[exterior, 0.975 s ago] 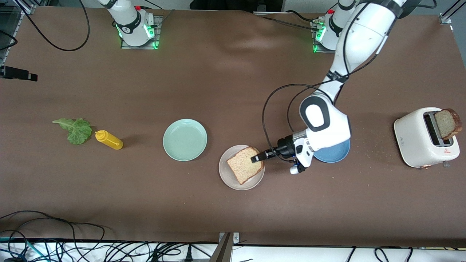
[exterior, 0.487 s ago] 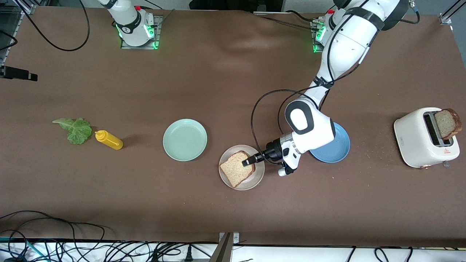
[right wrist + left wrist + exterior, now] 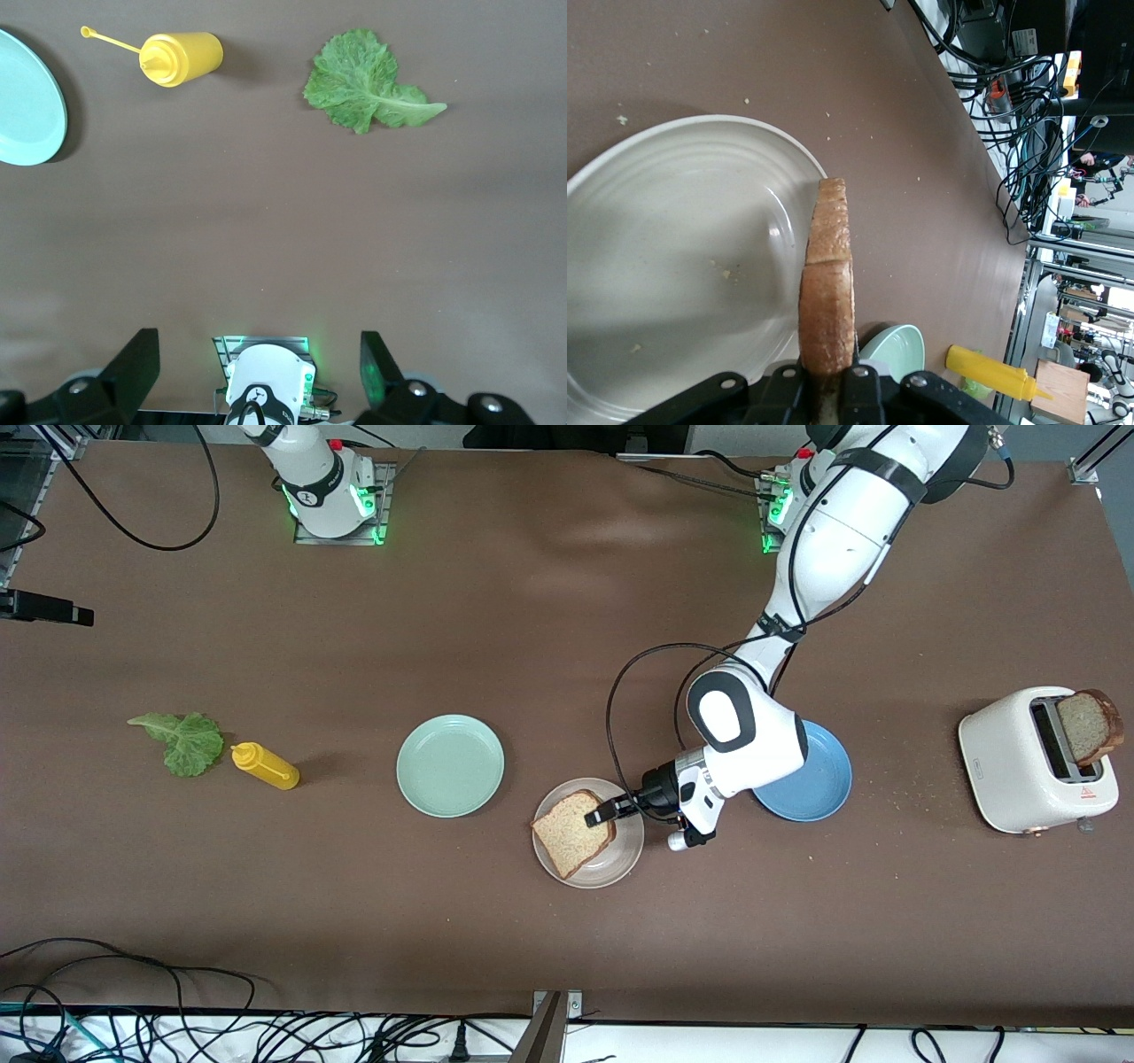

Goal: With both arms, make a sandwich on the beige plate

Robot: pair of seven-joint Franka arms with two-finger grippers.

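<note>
Fingers of the left gripper [image 3: 605, 814] are clamped on the bread slice [image 3: 570, 834], which has come lower over the beige plate [image 3: 622, 864]; release is judged next. Right gripper [image 3: 257, 354], fingers apart, waits off to the side of the lettuce leaf [image 3: 368, 81].

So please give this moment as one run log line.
left hand: shut on bread slice, over beige plate | right hand: open, waiting | lettuce: untouched

blue plate [image 3: 819, 793]: partly covered by the left arm's wrist.
mint-green plate [image 3: 27, 97]: cut off by the right wrist view's edge.
toaster [image 3: 1032, 762]: second slot's contents indiscernible.
</note>
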